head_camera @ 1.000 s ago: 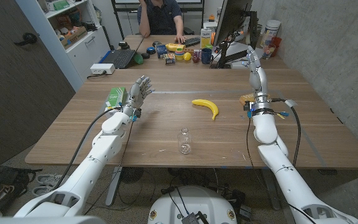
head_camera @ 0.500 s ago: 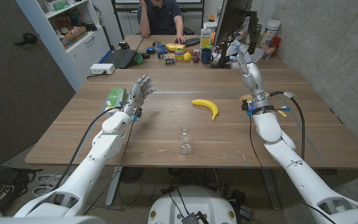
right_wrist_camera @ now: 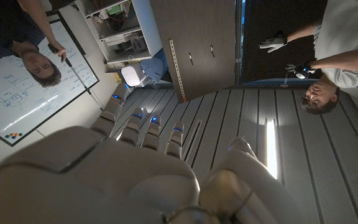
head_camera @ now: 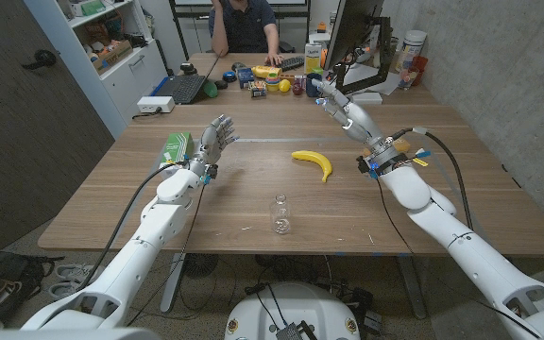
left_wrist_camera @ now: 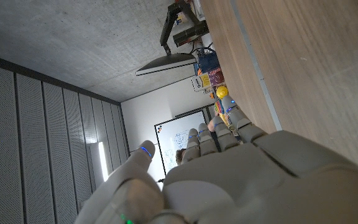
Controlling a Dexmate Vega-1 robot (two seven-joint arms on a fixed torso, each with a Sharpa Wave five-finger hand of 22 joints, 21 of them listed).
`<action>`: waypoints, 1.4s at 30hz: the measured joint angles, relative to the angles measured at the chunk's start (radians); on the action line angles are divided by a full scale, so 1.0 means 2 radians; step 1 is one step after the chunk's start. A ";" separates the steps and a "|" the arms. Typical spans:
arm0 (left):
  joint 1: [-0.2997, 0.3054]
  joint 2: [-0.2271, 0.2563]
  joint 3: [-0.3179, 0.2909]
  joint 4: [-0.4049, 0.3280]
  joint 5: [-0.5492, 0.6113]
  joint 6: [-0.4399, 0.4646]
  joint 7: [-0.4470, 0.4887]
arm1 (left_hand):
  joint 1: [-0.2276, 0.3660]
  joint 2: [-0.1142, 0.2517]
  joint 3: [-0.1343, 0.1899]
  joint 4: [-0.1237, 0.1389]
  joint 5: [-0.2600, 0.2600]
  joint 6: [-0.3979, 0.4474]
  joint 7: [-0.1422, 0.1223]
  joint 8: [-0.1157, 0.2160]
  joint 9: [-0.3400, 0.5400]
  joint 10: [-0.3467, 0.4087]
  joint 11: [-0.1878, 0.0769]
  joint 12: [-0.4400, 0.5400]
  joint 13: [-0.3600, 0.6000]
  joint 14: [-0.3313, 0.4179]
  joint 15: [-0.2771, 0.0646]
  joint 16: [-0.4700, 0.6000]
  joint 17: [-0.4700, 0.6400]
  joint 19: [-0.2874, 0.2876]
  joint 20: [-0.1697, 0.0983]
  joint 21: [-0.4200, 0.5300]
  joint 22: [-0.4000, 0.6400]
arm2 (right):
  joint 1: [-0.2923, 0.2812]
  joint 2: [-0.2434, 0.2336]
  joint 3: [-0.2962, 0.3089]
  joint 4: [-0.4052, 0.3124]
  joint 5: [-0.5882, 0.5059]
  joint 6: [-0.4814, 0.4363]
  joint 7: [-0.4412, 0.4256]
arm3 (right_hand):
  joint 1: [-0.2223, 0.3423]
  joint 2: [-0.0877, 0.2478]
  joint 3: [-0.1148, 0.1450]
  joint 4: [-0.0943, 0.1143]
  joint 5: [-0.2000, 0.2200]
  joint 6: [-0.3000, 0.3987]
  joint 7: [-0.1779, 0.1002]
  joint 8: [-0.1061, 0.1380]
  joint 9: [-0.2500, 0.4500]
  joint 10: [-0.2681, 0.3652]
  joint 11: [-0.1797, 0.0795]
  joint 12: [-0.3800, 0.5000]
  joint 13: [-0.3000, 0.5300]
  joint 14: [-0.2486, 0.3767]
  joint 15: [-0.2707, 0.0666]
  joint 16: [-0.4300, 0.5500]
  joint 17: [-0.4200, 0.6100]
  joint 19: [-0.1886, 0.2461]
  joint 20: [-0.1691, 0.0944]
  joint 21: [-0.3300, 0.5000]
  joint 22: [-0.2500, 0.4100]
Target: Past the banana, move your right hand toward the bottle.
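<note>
The right hand (head_camera: 340, 99) is raised over the far side of the table (head_camera: 111, 203), fingers spread and holding nothing. From those fingers the one bottle (head_camera: 280, 213) stands upright well apart, toward the robot and leftward, near the front edge. The single banana (head_camera: 314, 162) lies between them, its long axis running slantwise from the far left to the near right. The left hand (head_camera: 211, 142) looks about as near to the bottle, loosely spread and empty as far as I can tell. One green box (head_camera: 176, 148) sits just beside it.
</note>
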 measured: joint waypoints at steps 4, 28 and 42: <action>0.003 0.001 0.001 -0.006 0.002 0.005 0.003 | 0.000 0.000 0.000 0.000 0.000 0.000 0.000 0.000 0.000 0.000 0.000 0.000 0.000 0.000 0.000 0.000 0.000 0.000 0.000 -0.002 0.002 | 0.007 -0.017 -0.020 -0.007 -0.004 -0.007 0.024 | 0.006 0.001 0.001 -0.004 0.000 0.005 -0.001 0.000 0.000 0.005 -0.002 0.000 0.000 0.004 0.001 0.000 0.000 0.016 0.001 -0.002 0.000; 0.002 0.003 0.010 -0.015 0.011 0.018 0.007 | 0.000 0.000 -0.002 0.002 0.002 0.000 0.000 0.000 0.000 0.000 0.000 0.000 0.000 0.000 0.000 -0.003 0.000 0.002 0.002 -0.006 0.001 | 0.046 -0.094 -0.094 -0.056 0.031 -0.054 0.195 | 0.058 0.005 0.001 -0.034 0.002 0.048 -0.004 0.000 0.001 0.024 -0.008 -0.003 0.000 0.061 -0.005 -0.009 0.000 0.149 0.003 -0.013 -0.002; 0.002 0.006 0.011 -0.015 0.011 0.020 0.004 | 0.000 0.000 -0.002 0.002 0.002 0.000 0.000 0.000 0.000 0.000 0.000 0.000 0.000 0.001 0.001 -0.003 0.000 0.002 0.002 -0.006 0.001 | 0.074 -0.104 -0.126 -0.072 0.067 -0.100 0.323 | 0.085 0.032 0.014 -0.043 -0.012 0.073 -0.004 0.000 0.001 0.072 -0.002 0.005 0.000 0.119 -0.006 -0.009 0.000 0.233 -0.033 -0.031 -0.003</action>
